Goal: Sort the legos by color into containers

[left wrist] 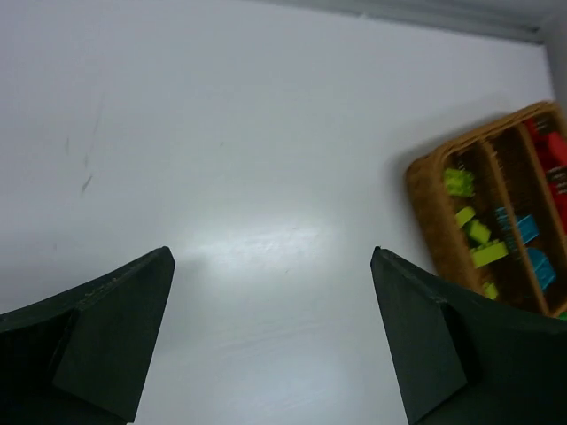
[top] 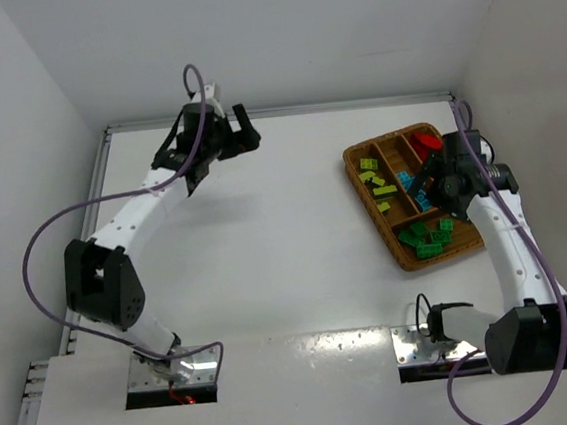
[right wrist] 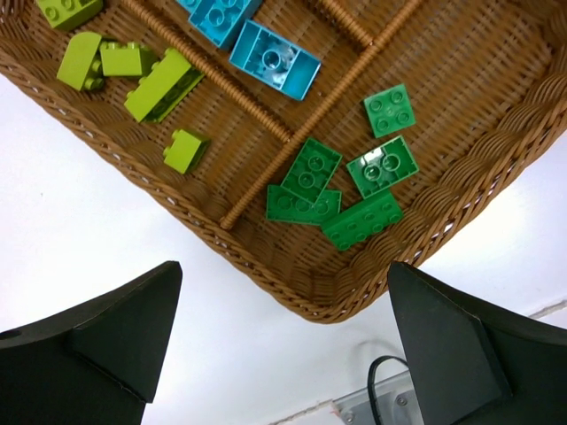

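Legos [right wrist: 383,166] (5 green) show studs only from right wrist.

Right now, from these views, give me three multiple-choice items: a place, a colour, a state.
1. Where are the dark green bricks? A. outside the tray B. in the tray's far end C. in the tray's near end compartment
2. The bricks in the tray's long left-hand compartment are: A. red B. yellow-green C. blue
3. The right gripper is: A. open, empty B. shut on a brick C. shut on the tray's rim
1 C: in the top view they fill the tray's end toward the bottom of the picture. 2 B: only yellow-green bricks lie there. 3 A: it stands wide open, gripping nothing.
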`<move>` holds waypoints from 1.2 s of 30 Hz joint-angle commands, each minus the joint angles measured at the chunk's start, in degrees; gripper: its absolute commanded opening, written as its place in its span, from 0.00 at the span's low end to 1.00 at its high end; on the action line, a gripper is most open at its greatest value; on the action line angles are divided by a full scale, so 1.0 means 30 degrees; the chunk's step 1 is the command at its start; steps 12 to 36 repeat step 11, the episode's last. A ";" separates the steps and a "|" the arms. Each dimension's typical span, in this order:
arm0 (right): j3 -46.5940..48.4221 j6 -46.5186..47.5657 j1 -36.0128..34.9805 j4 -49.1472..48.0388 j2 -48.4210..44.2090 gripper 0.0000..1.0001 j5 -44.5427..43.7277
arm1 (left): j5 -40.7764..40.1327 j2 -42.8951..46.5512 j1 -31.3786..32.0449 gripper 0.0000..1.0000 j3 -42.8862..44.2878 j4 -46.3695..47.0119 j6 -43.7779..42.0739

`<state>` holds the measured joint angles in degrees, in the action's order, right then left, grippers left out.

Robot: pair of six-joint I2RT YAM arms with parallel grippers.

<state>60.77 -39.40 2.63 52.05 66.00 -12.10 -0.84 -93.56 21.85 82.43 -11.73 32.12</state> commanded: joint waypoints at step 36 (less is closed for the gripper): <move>-0.0860 0.0681 -0.0058 -0.1938 -0.1663 1.00 -0.0714 | -0.0450 0.3911 -0.1569 1.00 -0.4040 -0.2154 -0.1419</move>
